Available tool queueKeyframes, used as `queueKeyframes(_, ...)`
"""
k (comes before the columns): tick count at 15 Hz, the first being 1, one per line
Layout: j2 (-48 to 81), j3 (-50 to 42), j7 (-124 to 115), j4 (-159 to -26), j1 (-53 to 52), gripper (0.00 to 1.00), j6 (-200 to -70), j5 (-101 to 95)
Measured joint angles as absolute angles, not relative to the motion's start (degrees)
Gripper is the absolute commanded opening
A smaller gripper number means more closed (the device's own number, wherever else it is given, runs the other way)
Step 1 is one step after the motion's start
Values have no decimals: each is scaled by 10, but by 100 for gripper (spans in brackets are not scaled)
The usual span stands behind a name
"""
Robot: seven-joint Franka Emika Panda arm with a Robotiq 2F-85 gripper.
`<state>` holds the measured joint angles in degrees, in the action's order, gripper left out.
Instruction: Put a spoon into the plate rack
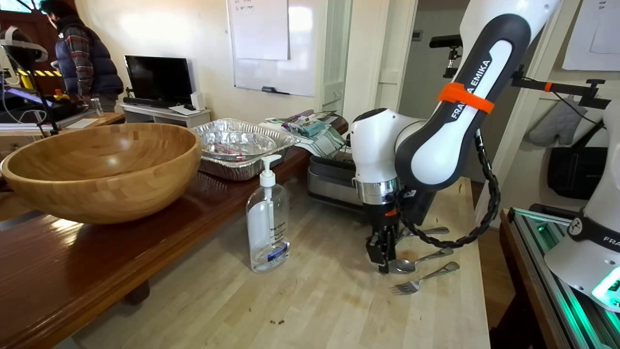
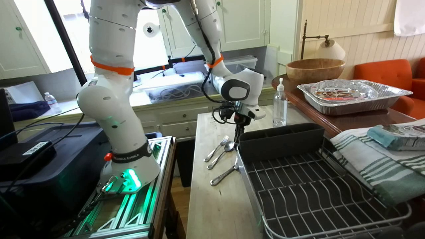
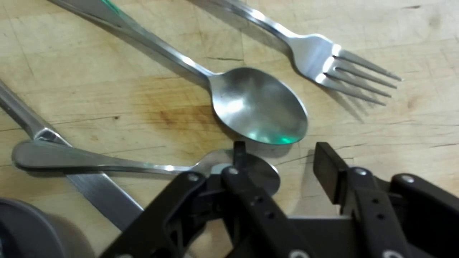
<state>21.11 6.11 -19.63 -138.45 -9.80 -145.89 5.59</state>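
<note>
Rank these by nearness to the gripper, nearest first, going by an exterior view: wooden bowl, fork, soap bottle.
From the gripper, in an exterior view:
1. Fork: close by, lower right of it in the picture.
2. Soap bottle: upright, left of the gripper.
3. Wooden bowl: farthest left of the three.

Small spoon [image 3: 132, 165] near grey rack [image 2: 315, 186]

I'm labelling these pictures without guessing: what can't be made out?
Small spoon: part of its bowl; wrist view, behind the gripper.
Knife: blade tip; wrist view, behind the gripper or past the edge.
Bottle: finest print; in an exterior view, too small.
Plate rack: near base; in an exterior view, bottom edge.
</note>
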Motion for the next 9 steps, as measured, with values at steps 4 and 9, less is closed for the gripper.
queueKeyframes(4, 212, 61, -196, -1384, -98, 93, -1458, 56)
queueKeyframes(9, 211, 68, -196, -1384, -98, 88, -1445, 66)
